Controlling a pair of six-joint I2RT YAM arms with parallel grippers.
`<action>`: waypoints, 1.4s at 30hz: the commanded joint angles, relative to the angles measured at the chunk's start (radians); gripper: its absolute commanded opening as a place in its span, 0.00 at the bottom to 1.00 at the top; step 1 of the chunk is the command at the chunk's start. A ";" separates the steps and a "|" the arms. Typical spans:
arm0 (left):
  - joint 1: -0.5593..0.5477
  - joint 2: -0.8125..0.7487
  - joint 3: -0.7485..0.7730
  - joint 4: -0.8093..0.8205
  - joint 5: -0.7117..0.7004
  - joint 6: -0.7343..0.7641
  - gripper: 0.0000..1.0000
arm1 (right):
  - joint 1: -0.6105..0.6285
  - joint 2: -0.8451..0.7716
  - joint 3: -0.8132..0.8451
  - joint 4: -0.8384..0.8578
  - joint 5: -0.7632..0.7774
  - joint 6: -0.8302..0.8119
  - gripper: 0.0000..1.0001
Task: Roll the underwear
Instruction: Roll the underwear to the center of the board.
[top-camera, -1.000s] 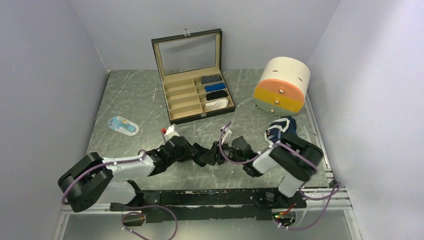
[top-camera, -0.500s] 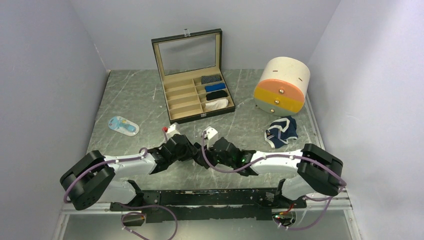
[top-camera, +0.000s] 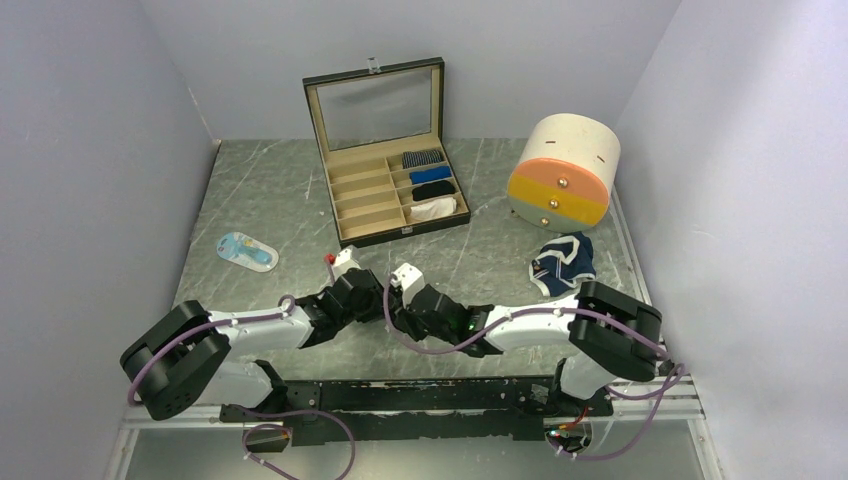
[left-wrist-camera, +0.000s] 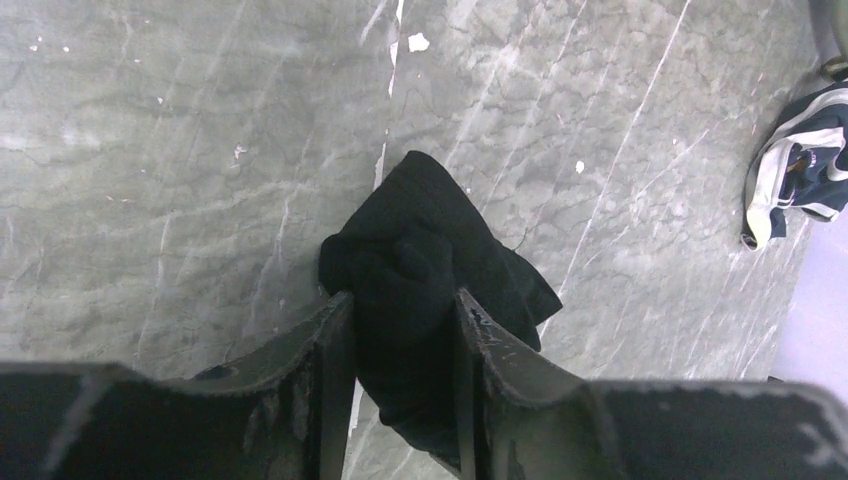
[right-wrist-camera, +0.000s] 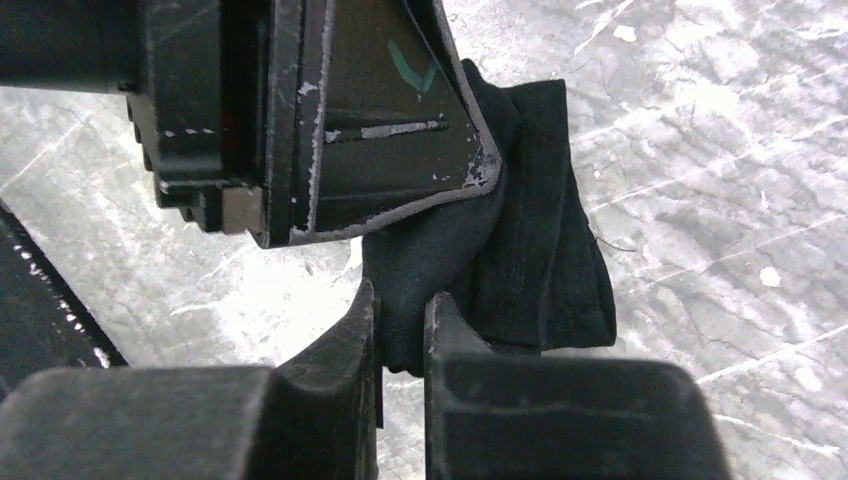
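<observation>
The black underwear is bunched into a thick fold, and my left gripper is partly open around it just above the marbled tabletop. In the right wrist view my right gripper is shut on a lower edge of the same black underwear, right beside a left fingertip. From above, the two grippers meet tip to tip at the table's near middle, left gripper and right gripper, and they hide the black cloth. The navy underwear with white trim lies crumpled and untouched at the right, also seen as navy underwear.
An open wooden compartment box stands at the back, with several rolled cloths in its right-hand slots. A round drawer unit with orange and yellow fronts sits at the back right. A small blue-and-white packet lies at the left.
My right arm has swung left, away from the navy underwear, to meet the left gripper, and its jaws have closed on the black cloth. The left arm has barely moved.
</observation>
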 joint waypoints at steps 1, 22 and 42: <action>0.002 0.009 -0.039 -0.140 0.009 0.027 0.46 | -0.057 -0.028 -0.073 0.112 -0.113 0.054 0.01; 0.003 -0.376 -0.233 0.027 0.119 0.067 0.86 | -0.389 0.243 -0.335 0.752 -0.741 0.568 0.00; 0.003 0.146 -0.102 0.052 0.071 0.005 0.69 | -0.473 -0.021 -0.224 0.263 -0.651 0.358 0.39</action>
